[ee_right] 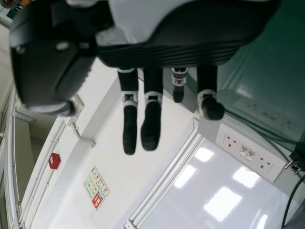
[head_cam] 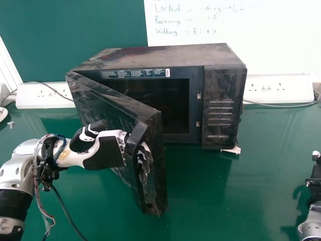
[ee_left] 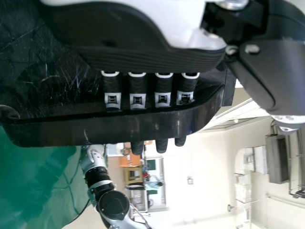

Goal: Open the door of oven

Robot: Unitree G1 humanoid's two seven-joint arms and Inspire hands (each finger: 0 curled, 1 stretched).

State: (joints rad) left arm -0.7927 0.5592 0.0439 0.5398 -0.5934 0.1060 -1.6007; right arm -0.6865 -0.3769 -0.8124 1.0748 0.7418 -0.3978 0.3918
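Oven door stands well open, left hand at its handle

The green table (head_cam: 200, 201) bears the dark oven (head_cam: 160, 55), its front turned toward the robot. The door (head_cam: 98, 108) swings out from the oven's left side, leaving the cavity (head_cam: 165, 105) in plain sight. Along the door's free edge runs the handle (ee_left: 76, 131), with the left hand (head_cam: 106, 150) on it: the fingers are hooked round the bar, tips showing past it, while the thumb (ee_left: 274, 76) is off to one side. The right hand (ee_right: 151, 126) idles at the head view's right edge, fingers apart and some of them bent.

The step in hand looks to be the last of the pull, and the opening seems all but done. If more swing is wanted, the next move should follow the hinge's arc outward, without tugging the oven askew. Otherwise, it calls for easing those fingers clear of the bar, so the withdrawing hand does not drag the door along.
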